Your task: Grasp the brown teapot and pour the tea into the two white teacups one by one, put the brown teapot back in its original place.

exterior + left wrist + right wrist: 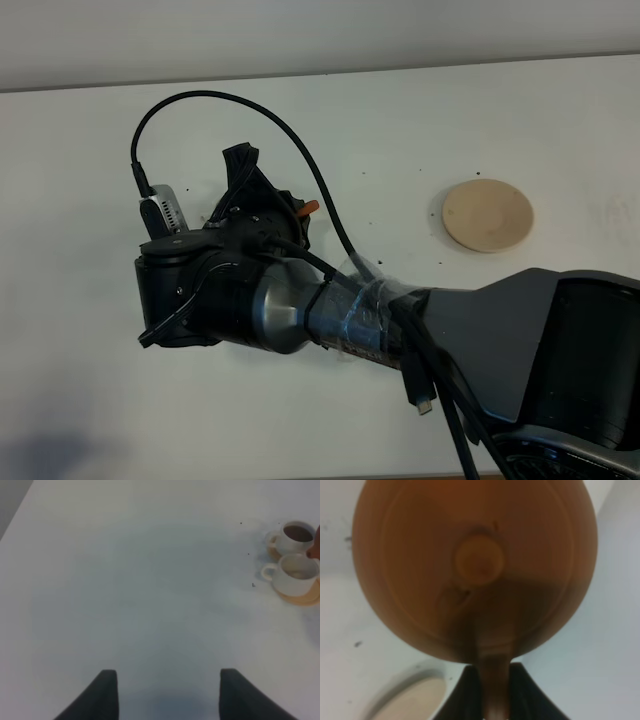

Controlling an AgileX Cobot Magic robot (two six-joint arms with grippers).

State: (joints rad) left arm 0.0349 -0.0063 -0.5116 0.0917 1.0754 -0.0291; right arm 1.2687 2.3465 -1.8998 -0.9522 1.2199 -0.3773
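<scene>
The brown teapot (415, 555) is held off the surface (420, 110) by its straight side handle (494, 680), which the right claw (492, 702) clenches between its dark fingers. The wrist camera looks onto the lid and its round knob (479, 560). Below the pot's body the edge of the bare beige coaster shows. From the high camera the right arm (300, 310) reaches across to the left half of the surface and hides nearly all of the pot.

The left wrist camera shows both white teacups, each on an orange coaster (306, 598), just beside one another. The farther teacup (292, 539) holds dark tea (298, 531); the nearer teacup (296, 576) shows a pale inside.

The beige disc coaster (487, 215) lies bare on the right, well apart from the pot. The left claw (167, 677) hangs released over bare surface, its fingers partly open.
</scene>
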